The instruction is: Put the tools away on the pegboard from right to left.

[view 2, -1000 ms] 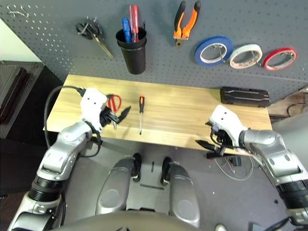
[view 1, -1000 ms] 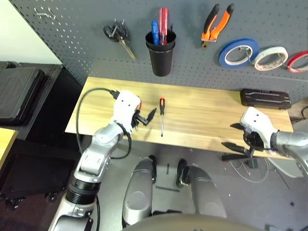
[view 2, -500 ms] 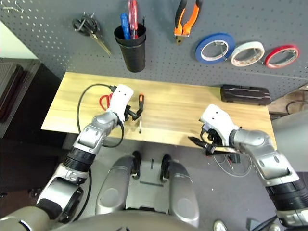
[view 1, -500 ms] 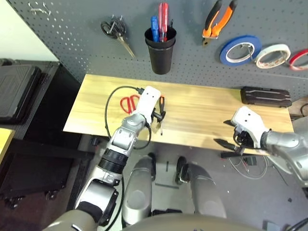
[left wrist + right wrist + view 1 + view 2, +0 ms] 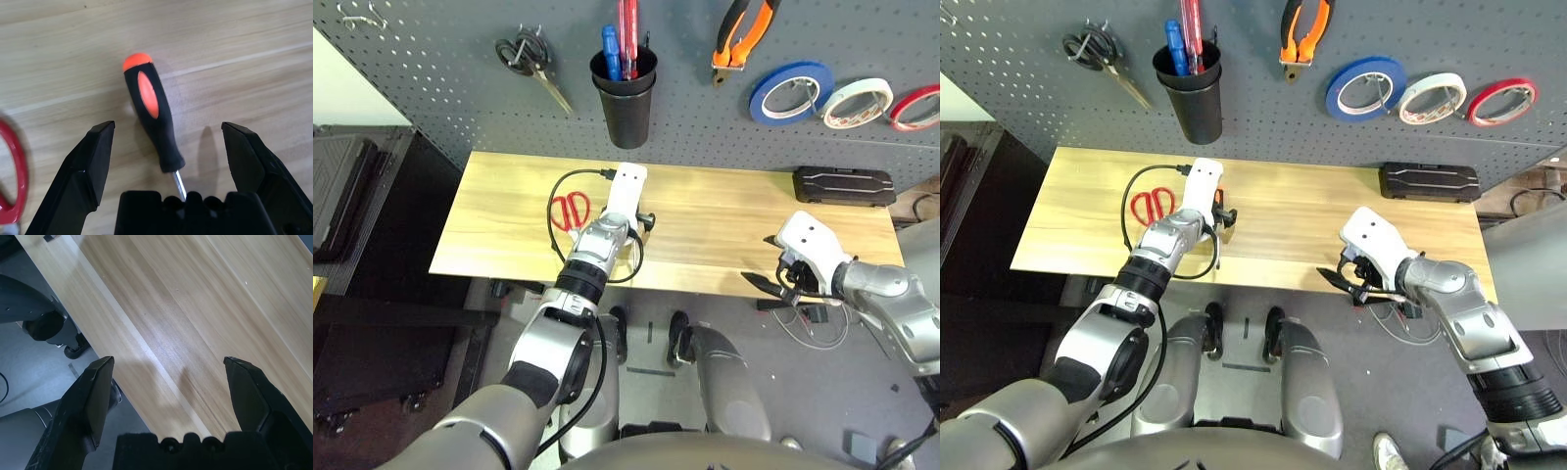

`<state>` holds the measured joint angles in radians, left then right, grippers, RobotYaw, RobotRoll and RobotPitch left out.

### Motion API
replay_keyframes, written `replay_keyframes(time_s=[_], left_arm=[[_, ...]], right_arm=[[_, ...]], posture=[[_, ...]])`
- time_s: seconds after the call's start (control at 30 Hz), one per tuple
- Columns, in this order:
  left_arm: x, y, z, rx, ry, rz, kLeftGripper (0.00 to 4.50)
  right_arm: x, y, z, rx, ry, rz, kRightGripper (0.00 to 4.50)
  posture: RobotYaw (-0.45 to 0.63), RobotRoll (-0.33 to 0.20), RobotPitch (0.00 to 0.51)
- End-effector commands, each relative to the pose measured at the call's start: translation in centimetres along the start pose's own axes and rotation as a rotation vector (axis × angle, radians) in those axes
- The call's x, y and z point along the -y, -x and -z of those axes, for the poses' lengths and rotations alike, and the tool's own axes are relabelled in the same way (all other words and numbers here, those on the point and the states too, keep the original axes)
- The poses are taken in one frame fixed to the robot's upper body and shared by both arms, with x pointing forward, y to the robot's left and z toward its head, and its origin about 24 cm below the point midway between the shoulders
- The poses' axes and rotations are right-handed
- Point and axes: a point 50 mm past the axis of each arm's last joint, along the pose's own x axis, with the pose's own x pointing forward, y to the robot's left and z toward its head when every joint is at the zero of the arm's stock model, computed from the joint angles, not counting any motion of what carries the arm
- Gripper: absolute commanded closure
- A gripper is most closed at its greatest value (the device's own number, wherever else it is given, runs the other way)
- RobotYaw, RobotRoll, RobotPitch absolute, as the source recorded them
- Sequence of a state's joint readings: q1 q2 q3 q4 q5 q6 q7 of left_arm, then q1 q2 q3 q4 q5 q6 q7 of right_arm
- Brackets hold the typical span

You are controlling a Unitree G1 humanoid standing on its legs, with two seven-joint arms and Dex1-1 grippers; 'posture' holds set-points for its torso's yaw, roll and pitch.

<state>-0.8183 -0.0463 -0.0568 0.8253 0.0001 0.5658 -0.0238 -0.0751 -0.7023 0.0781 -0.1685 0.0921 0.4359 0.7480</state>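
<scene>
Jaws spread wide, the left gripper (image 5: pixel 166 142) sits low over the slim screwdriver (image 5: pixel 152 115), its black fingers (image 5: pixel 90 161) flanking the black-orange handle without touching it (the metal shaft runs back under the wrist). The tool lies on the light wooden tabletop (image 5: pixel 724 225), just right of the red-handled scissors (image 5: pixel 570 210), which rest flat near the table's middle left. At the near right edge of the table, the right gripper (image 5: pixel 1342 272) hangs released, holding nothing, its fingers (image 5: pixel 95 391) open above bare wood and the floor beyond. On the dark grey pegboard (image 5: pixel 440 59) at the far side hang the orange-and-black pliers (image 5: pixel 741 29) and, further right, the whitish tape roll (image 5: pixel 857 102) between a blue roll (image 5: pixel 790 91) and a red one (image 5: pixel 917 106).
</scene>
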Motion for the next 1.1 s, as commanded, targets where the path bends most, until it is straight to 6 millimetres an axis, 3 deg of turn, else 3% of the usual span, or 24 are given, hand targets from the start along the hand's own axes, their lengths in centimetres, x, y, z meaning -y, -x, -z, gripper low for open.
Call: replay_keyframes(time_s=[0.03, 0.17, 0.53, 0.67, 0.83, 1.1], left_arm=[[0.2, -0.7, 1.7, -0.073, 0.009, -0.030, 0.00], [0.4, -1.1, 2.4, -0.123, 0.012, -0.032, 0.00], [0.3, -1.2, 2.6, -0.111, 0.042, -0.047, 3.89], [0.0, -0.7, 1.0, -0.054, 0.119, -0.032, 3.89], [-0.4, 1.7, -0.3, 0.037, 0.116, 0.030, 3.89], [-2.0, 10.0, -0.3, 0.232, 0.074, 0.161, 3.89]], right_arm=[[-0.5, -0.3, 0.0, -0.010, 0.005, -0.010, 0.04], [-0.3, -0.4, -0.2, -0.008, 0.014, -0.001, 0.04], [-0.1, -0.2, -0.1, -0.014, 0.028, -0.004, 0.00], [0.0, -0.5, -0.1, -0.009, 0.031, -0.004, 0.00], [0.5, -1.1, -0.2, 0.005, 0.038, -0.001, 0.00], [1.9, -2.7, -0.5, 0.040, 0.056, 0.008, 0.00]], posture=[[0.02, 0.000, 0.348], [0.02, 0.000, 0.348], [0.02, 0.000, 0.338], [0.05, 0.000, 0.316], [0.08, 0.000, 0.293], [0.18, 0.000, 0.240]])
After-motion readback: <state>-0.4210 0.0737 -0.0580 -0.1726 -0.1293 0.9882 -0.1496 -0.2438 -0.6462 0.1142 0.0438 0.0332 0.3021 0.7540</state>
